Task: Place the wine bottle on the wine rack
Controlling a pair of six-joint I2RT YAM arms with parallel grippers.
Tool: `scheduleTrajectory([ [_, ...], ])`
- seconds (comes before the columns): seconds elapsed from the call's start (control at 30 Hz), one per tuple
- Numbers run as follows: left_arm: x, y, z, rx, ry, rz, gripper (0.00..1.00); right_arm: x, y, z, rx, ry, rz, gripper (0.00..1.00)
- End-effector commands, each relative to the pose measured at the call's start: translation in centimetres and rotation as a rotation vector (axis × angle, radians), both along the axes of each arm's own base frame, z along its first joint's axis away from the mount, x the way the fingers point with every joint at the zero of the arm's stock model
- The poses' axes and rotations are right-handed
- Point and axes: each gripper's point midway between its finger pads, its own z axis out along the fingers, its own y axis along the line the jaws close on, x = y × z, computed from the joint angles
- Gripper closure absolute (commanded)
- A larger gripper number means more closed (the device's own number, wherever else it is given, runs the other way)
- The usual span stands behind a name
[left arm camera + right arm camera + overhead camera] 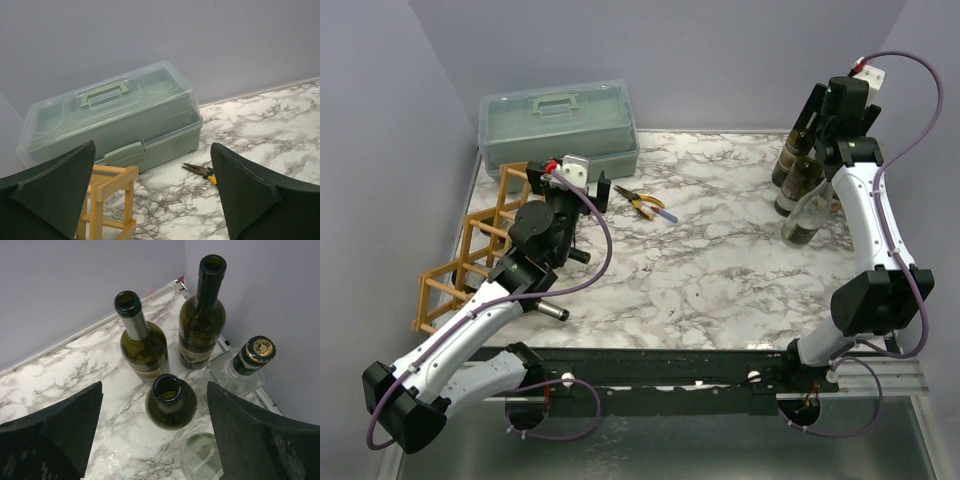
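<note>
Standing uncorked, three wine bottles (144, 347) cluster; the toolbox (115, 125) sits shut.

We take this for a robotics lab cell rather than a home. A left arm (470, 330) and a right arm (865, 215) are bolted to a black rail (670, 368) at the near edge of a marble-patterned surface (720, 260). Plain lilac walls (670, 60) box it in. Unrelated props share it: a green toolbox (558, 125), pliers (645, 203), a wooden wine rack (468, 240) and wine bottles (798, 160) clustered in a corner.
</note>
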Motion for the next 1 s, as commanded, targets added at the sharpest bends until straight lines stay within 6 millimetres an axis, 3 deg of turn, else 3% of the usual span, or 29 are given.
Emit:
scheduleTrajectory([
  [0.0,0.1,-0.9,-0.8,0.031,0.014,-0.027,0.01,0.6,-0.7,-1.1,0.004,0.071,0.007,0.15],
  [0.47,0.4,-2.2,-2.0,0.059,0.039,-0.049,0.01,2.5,-3.2,-3.6,-0.052,0.166,-0.025,0.33],
  [0.97,0.6,-2.4,-2.4,0.068,0.044,-0.051,0.01,4.6,-2.0,-7.3,-0.039,0.241,0.084,0.55],
])
